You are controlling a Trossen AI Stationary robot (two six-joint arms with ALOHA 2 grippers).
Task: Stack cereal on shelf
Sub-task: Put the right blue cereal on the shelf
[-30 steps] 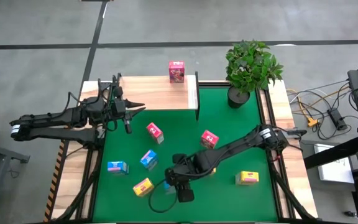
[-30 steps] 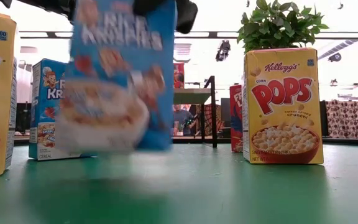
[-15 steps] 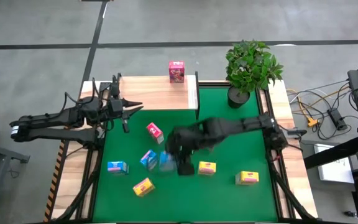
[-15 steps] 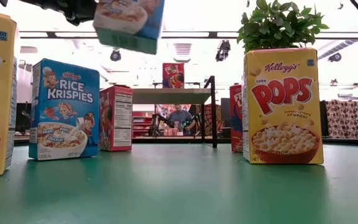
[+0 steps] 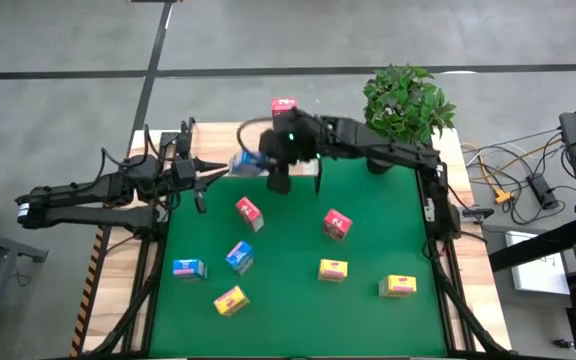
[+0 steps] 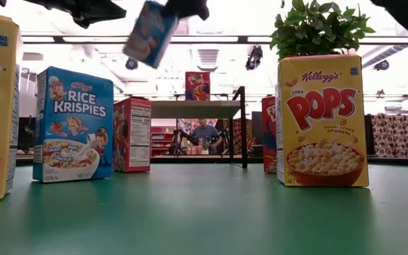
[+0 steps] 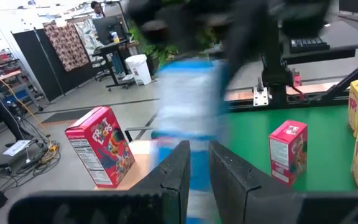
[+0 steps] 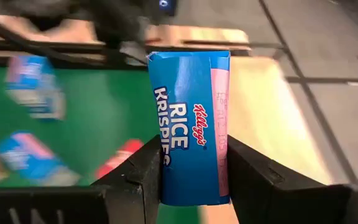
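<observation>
The shelf, a light wooden board with black posts, stands at the table's far left. On its far edge stands one pink-red cereal box. My right gripper is over the shelf's right part, shut on a blue cereal box, which also shows high in the low view. My left gripper hovers level over the shelf's near edge, shut, its tips close to that box. On the green mat stand several more boxes: pink-red, blue and yellow. My right gripper pinches the blue box between its two fingers at the box's end nearest the wrist; the rest of the box sticks out ahead of them. The fingers slant down from the table's right side. The box is lifted clear and tilted.
A potted plant stands at the mat's far right corner. Two more yellow boxes stand near the near edge. Cables and equipment lie beyond the table's right rim. A person shows far back in the room.
My right gripper has risen from the mat's near edge and swung toward the far left, to the shelf. It carries the blue box, now lifted clear and tilted over.
</observation>
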